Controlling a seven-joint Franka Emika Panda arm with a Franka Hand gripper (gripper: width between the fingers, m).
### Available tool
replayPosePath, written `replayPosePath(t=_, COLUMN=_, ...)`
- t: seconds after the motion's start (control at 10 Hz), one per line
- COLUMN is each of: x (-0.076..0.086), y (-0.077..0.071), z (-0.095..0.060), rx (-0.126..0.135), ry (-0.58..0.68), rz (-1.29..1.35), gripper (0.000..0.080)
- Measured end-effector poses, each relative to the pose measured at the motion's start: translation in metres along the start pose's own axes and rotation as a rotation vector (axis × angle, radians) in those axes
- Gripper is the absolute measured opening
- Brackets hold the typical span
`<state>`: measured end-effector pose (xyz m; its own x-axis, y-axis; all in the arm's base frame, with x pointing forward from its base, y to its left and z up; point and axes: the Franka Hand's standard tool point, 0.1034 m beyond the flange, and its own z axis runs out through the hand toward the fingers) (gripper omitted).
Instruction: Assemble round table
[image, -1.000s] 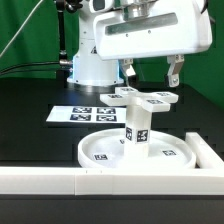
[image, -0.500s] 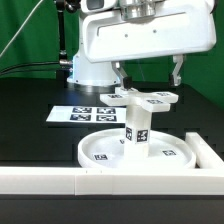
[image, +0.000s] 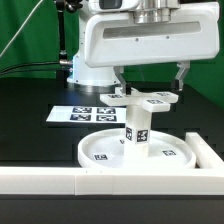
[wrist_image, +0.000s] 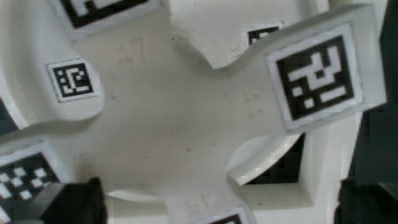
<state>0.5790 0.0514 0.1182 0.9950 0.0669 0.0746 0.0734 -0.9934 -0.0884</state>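
Observation:
The large rimmed round disc (image: 100, 153) lies on the black table against the front wall. The short post (image: 137, 128) stands upright on it, and the cross-shaped piece (image: 141, 97) sits on top of the post. My gripper (image: 150, 76) hangs just above the cross, open and empty, with one finger over one of its arms and the other past its side. In the wrist view the cross (wrist_image: 178, 110) fills the picture. My gripper (wrist_image: 217, 200) shows there only as dark fingertips (wrist_image: 71, 198) at the picture's edge.
The marker board (image: 84, 113) lies flat behind the disc, toward the exterior view's left. The long white border wall (image: 50, 181) runs along the table's front and turns a corner at the exterior view's right (image: 207, 152). The arm's white base (image: 92, 68) stands at the back.
The gripper's fingers have stayed wide apart over the cross. The hand has lowered slightly. The table parts have not moved.

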Motion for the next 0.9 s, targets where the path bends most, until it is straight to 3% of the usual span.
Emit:
replayPosePath(t=0.4, x=-0.0002, y=0.0011, z=0.0001, rx=-0.005, ry=-0.002, rz=-0.259, gripper=0.0649)
replayPosePath(t=0.6, x=-0.0020, y=-0.0018, z=-0.0011, rx=-0.043, ry=-0.038, rz=-0.493, gripper=0.0649)
replayPosePath(t=0.9, x=-0.0063, y=0.0006, z=-0.0016, rx=-0.045, ry=-0.073, rz=-0.682, gripper=0.0649)
